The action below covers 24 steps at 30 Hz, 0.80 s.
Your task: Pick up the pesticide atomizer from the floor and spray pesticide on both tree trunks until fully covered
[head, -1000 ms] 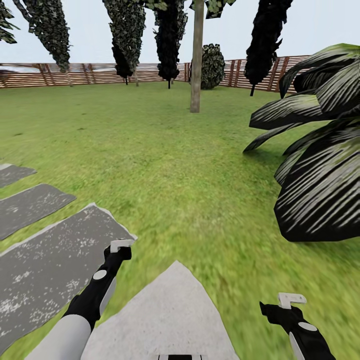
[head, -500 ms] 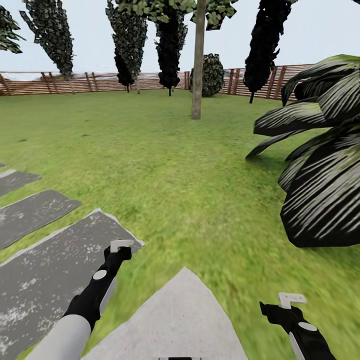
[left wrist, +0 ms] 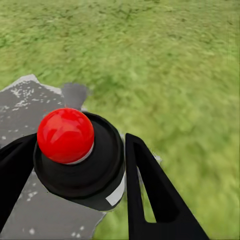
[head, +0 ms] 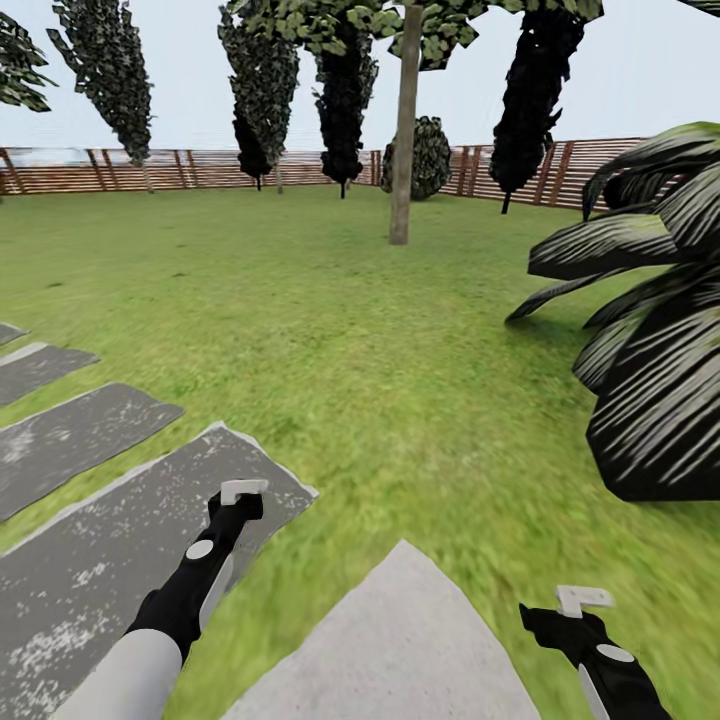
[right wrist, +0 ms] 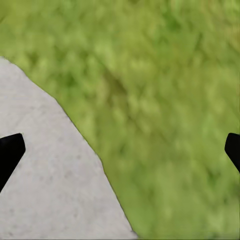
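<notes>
While the left gripper (left wrist: pixel 75 165) is closed around the pesticide atomizer (left wrist: pixel 67 137) above a grey paving slab (head: pixel 90 560), the right gripper (right wrist: pixel 120 150) stands wide apart over grass; the tree trunk (head: pixel 403 130) rises far ahead near the fence (head: pixel 180 168).

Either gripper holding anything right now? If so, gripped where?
The left gripper holds the pesticide atomizer, its fingers on either side of the round black body below the red top. The right gripper is open with nothing between its fingers.
</notes>
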{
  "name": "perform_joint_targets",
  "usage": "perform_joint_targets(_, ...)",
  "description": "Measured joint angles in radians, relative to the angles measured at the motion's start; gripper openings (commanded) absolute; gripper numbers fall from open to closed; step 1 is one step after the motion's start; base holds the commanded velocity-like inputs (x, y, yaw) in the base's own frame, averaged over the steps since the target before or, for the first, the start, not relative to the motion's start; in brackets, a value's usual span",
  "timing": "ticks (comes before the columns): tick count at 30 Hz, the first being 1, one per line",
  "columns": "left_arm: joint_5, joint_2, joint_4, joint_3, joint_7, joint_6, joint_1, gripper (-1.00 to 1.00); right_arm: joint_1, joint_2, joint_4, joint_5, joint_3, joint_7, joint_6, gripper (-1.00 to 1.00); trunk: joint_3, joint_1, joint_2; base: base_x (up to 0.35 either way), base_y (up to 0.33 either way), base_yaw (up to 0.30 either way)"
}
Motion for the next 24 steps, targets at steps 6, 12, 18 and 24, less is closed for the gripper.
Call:
perform_joint_targets(6, 0.000, 0.000, 0.000, 0.000, 0.000, 0.000, 0.000, -1.00, 0.000, 0.000, 0.000, 0.000, 0.000, 0.000, 0.000, 1.00, 0.010, 0.000, 0.000, 0.110, 0.306, 0.000)
perform_joint_targets(12, 0.000, 0.000, 0.000, 0.000, 0.000, 0.000, 0.000, -1.00, 0.000, 0.000, 0.000, 0.001, 0.000, 0.000, 0.000, 1.00, 0.019, 0.000, 0.000, 0.229, 0.251, 0.000)
perform_joint_targets(18, 0.000, 0.000, 0.000, 0.000, 0.000, 0.000, 0.000, -1.00, 0.000, 0.000, 0.000, 0.002, 0.000, 0.000, 0.000, 1.00, 0.029, 0.000, 0.000, 0.247, 0.170, 0.000)
perform_joint_targets(24, 0.000, 0.000, 0.001, 0.000, 0.000, 0.000, 0.000, -1.00, 0.000, 0.000, 0.000, 0.003, 0.000, -0.001, 0.000, 1.00, 0.038, 0.000, 0.000, 0.272, 0.062, 0.000)
